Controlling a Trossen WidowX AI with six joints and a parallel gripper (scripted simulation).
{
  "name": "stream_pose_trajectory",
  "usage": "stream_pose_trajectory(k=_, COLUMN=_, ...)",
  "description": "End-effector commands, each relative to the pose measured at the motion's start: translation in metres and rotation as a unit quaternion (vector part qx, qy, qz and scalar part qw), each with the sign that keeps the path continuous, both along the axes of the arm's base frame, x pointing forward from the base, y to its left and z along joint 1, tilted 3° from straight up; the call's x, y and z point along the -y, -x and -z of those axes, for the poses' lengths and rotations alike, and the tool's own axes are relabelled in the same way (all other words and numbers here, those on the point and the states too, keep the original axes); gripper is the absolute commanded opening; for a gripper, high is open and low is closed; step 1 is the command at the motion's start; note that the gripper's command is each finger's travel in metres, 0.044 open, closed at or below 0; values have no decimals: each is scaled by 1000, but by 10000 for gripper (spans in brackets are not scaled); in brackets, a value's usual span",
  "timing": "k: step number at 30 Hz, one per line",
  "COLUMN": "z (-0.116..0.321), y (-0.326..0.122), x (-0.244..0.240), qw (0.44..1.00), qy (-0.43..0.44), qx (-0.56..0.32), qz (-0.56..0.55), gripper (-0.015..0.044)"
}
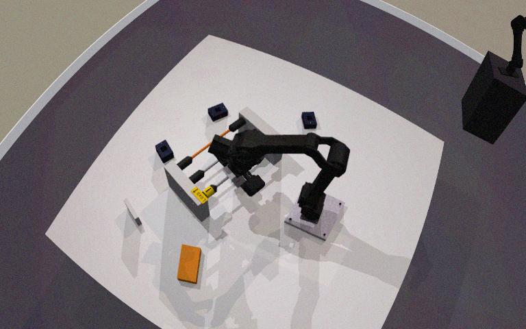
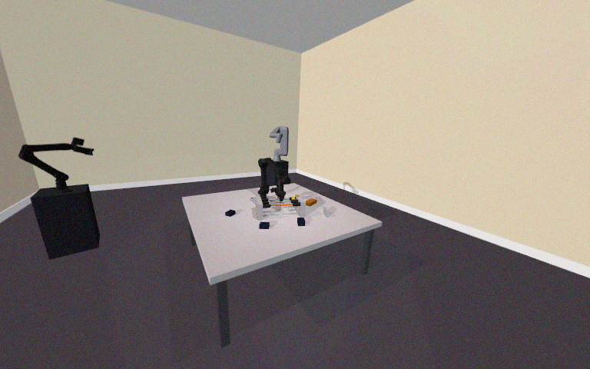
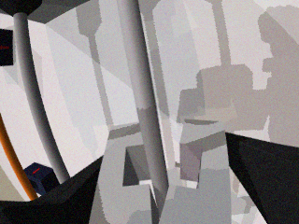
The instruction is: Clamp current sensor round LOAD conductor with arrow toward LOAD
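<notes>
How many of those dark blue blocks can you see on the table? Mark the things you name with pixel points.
3: one blue block (image 1: pixel 164 151) (image 2: pixel 300 221) by the rack's near end, one (image 1: pixel 220 115) (image 2: pixel 263 225) beside the orange conductor, one (image 1: pixel 308 123) (image 2: pixel 230 213) past the far end. The arm may hide others.

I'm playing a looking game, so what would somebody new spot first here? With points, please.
Probably the bright orange block (image 1: pixel 188 263) (image 2: pixel 310 202) lying on the pale table (image 1: pixel 348 116) (image 2: pixel 243 243). Next, the big black robot arm (image 1: pixel 285 142) (image 2: pixel 263 176) bending over a rack's rods, near a yellow LOAD marker (image 1: pixel 199 195).

A robotics lab: 1 arm bolted to the table (image 1: pixel 368 127) (image 2: pixel 278 256), others on black pedestals (image 1: pixel 474 116) (image 2: pixel 64 226).
</notes>
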State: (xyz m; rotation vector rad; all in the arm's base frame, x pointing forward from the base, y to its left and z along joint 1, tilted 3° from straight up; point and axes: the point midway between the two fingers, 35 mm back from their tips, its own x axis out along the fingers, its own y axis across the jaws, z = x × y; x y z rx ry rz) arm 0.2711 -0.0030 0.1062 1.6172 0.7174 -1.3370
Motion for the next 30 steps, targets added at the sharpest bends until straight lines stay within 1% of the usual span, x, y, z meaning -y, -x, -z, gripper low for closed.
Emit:
stream_pose_trajectory(k=1, z=-1, y=-1, x=0, qw=1000, qy=0, qx=2, qz=0, gripper=0)
stream_pose_trajectory(k=11, z=0, y=0, x=0, qw=1000, qy=1, qx=2, qz=0, gripper=0)
stream_pose_trajectory(k=15, z=1, y=-2, x=1, qw=1000, qy=12, qx=22, qz=1, gripper=0)
stream_pose_trajectory(k=21, z=2, y=-5, x=2, qw=996, qy=38, qx=79, qz=4, gripper=0)
stream_pose_trajectory(k=30, z=2, y=-5, x=2, qw=996, qy=39, qx=81, qz=5, gripper=0)
